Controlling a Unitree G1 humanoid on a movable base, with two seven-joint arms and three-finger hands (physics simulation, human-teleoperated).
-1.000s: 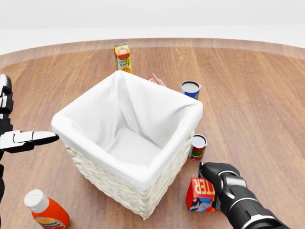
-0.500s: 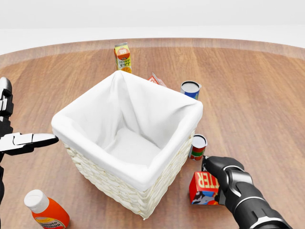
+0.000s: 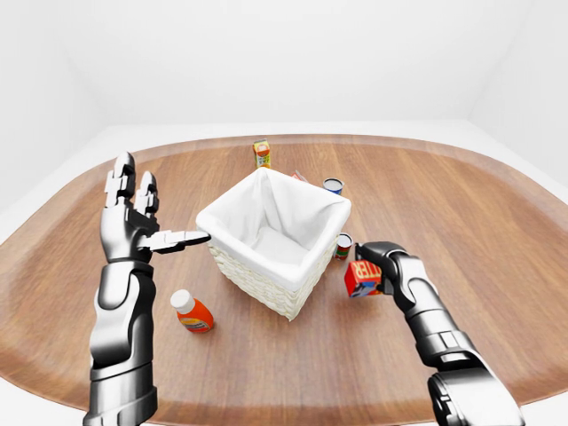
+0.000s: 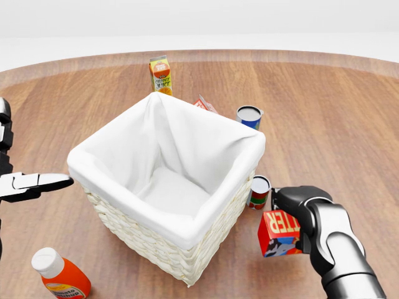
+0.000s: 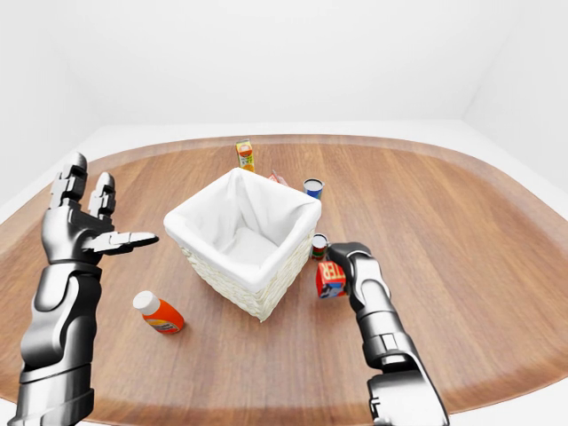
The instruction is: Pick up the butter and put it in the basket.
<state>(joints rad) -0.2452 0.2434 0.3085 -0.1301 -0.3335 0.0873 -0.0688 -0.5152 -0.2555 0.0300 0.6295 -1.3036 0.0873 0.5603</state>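
The butter (image 4: 280,233) is a small red box with white letters. My right hand (image 4: 298,219) is shut on it and holds it off the table, to the lower right of the basket; it also shows in the left-eye view (image 3: 363,279). The basket (image 4: 163,232) is woven white wicker with a white cloth lining (image 4: 174,156) and nothing shows inside it. My left hand (image 3: 142,217) is open and raised to the left of the basket, fingers spread, holding nothing.
An orange bottle (image 4: 60,279) lies at the lower left. A juice carton (image 4: 161,75), a red packet (image 4: 204,104) and a blue can (image 4: 249,116) stand beyond the basket. A small can (image 4: 259,192) stands beside the basket's right corner, close to my right hand.
My right hand has lifted the butter off the table and carried it a little to the right. My left hand has drifted slightly left.
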